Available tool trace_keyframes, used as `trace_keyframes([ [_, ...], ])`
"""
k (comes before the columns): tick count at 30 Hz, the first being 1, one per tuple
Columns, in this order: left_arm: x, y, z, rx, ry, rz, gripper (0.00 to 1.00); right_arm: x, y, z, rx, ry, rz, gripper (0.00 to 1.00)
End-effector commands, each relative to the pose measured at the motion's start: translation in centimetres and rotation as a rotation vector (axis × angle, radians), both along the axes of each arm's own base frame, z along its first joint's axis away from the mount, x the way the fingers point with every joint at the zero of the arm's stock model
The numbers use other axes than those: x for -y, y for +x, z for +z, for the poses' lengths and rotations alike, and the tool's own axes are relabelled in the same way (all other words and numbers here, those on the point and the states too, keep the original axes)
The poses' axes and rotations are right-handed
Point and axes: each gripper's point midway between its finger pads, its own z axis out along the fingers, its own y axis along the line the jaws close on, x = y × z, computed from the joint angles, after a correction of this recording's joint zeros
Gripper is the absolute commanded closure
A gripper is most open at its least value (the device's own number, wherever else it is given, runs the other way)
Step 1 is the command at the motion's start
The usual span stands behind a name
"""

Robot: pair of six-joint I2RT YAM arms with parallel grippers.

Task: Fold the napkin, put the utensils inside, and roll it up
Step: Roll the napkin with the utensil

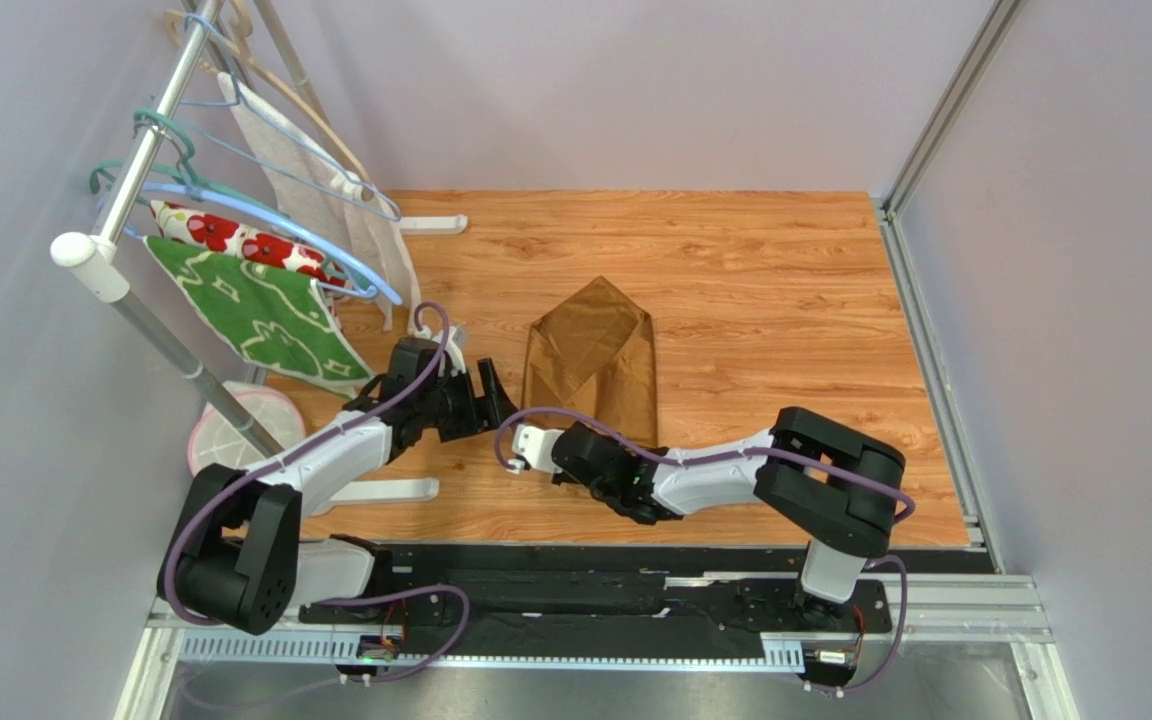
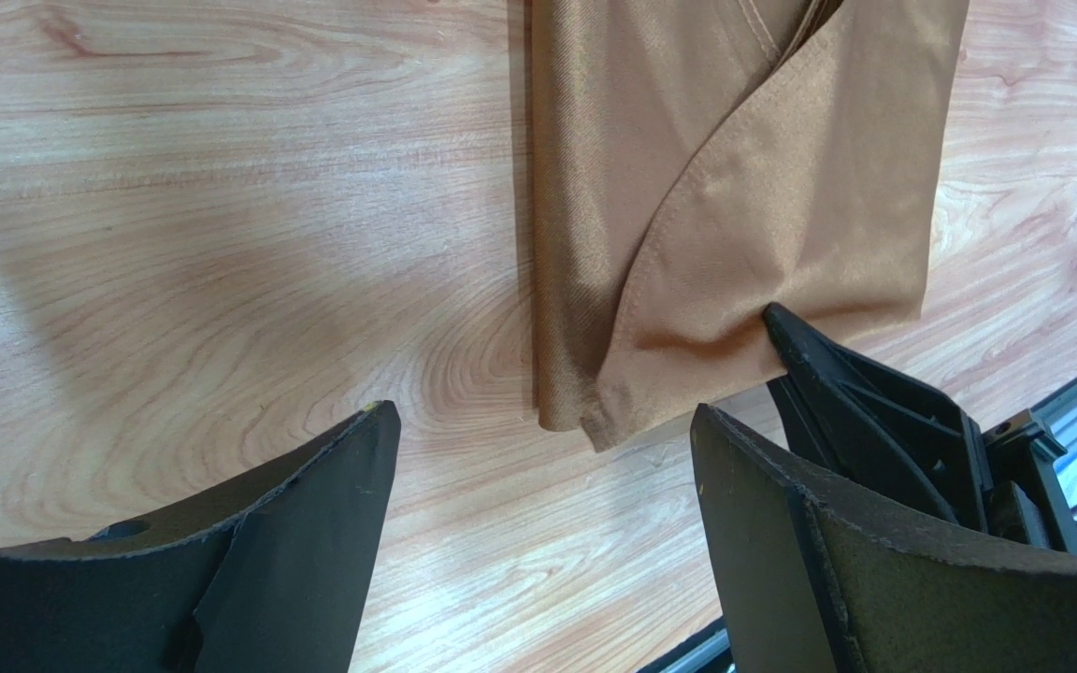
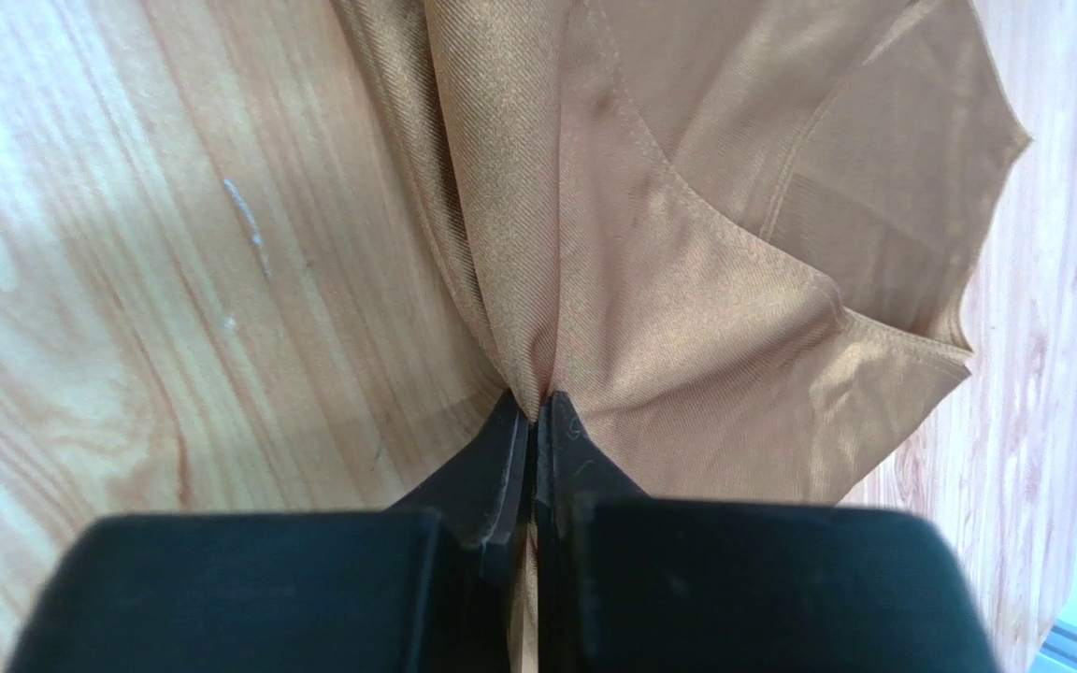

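Note:
The golden-brown napkin (image 1: 597,345) lies folded into a narrow, pointed shape at the middle of the wooden table (image 1: 778,300). My right gripper (image 1: 612,438) is shut on the napkin's near edge; in the right wrist view its closed jaws (image 3: 542,407) pinch a bunched fold of the cloth (image 3: 699,281). My left gripper (image 1: 489,393) is open and empty just left of the napkin's near left corner. In the left wrist view it (image 2: 544,415) frames that corner (image 2: 727,211), with a right fingertip (image 2: 839,372) at the cloth's edge. No utensils are in view.
A white clothes rack (image 1: 132,285) with hangers stands at the left, holding a green leaf-patterned cloth (image 1: 259,315) and a white cloth with red flowers (image 1: 229,236). A round white-and-pink object (image 1: 244,428) sits under it. Grey walls enclose the table.

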Motion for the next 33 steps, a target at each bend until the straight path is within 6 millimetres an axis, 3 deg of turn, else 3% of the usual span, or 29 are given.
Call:
trace_keyframes([
  [1,0.2,0.9,2.0,0.066,-0.017,-0.016,0.15,-0.8,-1.5,-0.7,-0.123,-0.024,0.004,1.0],
  [10,-0.7,-0.2,2.6,0.089,-0.007,0.008,0.15,-1.6,-3.8,1.1,-0.336,0.075,-0.009,1.0],
  [19,-0.8,-1.0,2.6,0.102,-0.015,0.004,0.14,-2.0,-4.8,2.5,-0.539,0.149,-0.005,1.0],
  [33,1.9,-2.0,0.8,0.017,-0.178,-0.055,0.15,-2.0,-3.2,2.9,-0.809,0.268,-0.029,1.0],
])
